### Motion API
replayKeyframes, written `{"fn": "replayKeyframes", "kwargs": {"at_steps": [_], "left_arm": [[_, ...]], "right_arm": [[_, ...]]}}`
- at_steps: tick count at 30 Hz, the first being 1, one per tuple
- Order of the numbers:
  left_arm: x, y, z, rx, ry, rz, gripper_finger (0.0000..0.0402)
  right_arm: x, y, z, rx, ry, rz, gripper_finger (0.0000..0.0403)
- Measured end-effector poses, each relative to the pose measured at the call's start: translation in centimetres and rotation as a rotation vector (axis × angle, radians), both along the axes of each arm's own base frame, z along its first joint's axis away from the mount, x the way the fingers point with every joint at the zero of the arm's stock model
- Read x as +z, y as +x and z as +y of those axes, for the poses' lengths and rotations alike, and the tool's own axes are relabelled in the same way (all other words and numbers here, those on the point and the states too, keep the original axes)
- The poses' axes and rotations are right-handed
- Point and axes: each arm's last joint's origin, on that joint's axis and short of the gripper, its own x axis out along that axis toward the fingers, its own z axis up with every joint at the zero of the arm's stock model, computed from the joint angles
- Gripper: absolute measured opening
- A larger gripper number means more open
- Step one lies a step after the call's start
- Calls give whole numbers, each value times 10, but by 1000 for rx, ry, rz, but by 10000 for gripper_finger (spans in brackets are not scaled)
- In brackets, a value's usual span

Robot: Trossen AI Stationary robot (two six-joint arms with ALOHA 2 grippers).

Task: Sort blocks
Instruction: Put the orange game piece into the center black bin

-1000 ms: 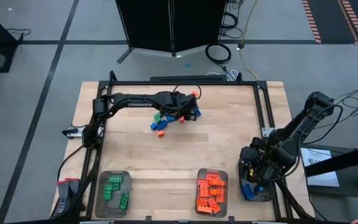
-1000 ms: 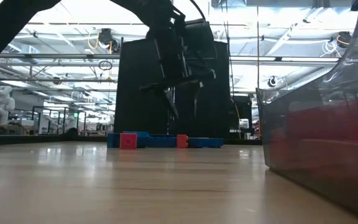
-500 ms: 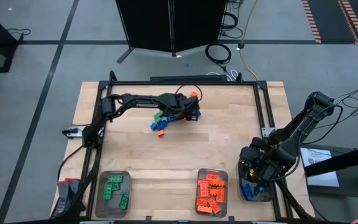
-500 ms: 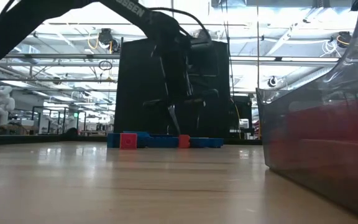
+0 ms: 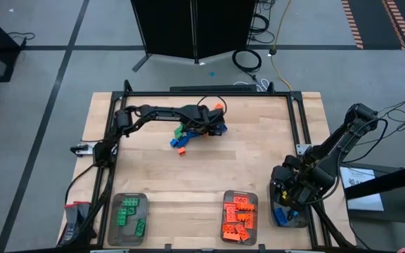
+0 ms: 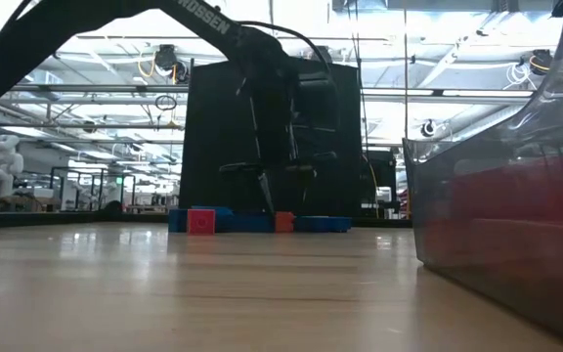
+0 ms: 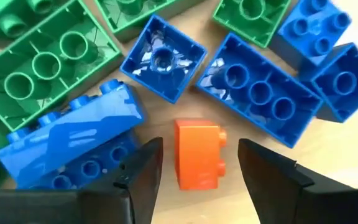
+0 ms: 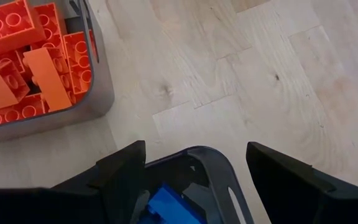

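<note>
Wooden and pale, the table fills the middle of the high view, with a black cabinet standing on the grey floor beyond its far edge. Starting at the near left corner, a clear tray holds green blocks. Further back, the left arm reaches across the far side of the table, and the left gripper hangs low over a loose pile of blocks in green, blue and orange. Its fingers stand apart on either side of a small orange block that lies on the wood, not touching it in the wrist view (blue and green blocks crowd close around it, several lying studs down). Moving right along the near edge, a second tray is packed with orange blocks. At the near right corner a third tray holds a blue block, and the right gripper hovers above it with its fingers spread wide and nothing between them.
</note>
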Motion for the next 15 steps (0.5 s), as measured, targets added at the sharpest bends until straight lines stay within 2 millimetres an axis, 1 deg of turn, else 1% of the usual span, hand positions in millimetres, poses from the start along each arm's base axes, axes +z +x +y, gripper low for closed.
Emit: {"fn": "replayKeyframes", "kwargs": {"at_steps": [7, 9, 12, 15], "left_arm": [[0, 0, 2, 12, 29, 0, 212], [-4, 1, 2, 12, 30, 5, 210], [-13, 3, 2, 1, -2, 18, 192], [-19, 4, 1, -25, -18, 29, 159]], "right_arm": [[0, 0, 0, 2, -1, 1, 274], [0, 0, 0, 7, -4, 2, 274], [0, 0, 0, 7, -5, 2, 274], [0, 0, 0, 8, -5, 3, 274]]}}
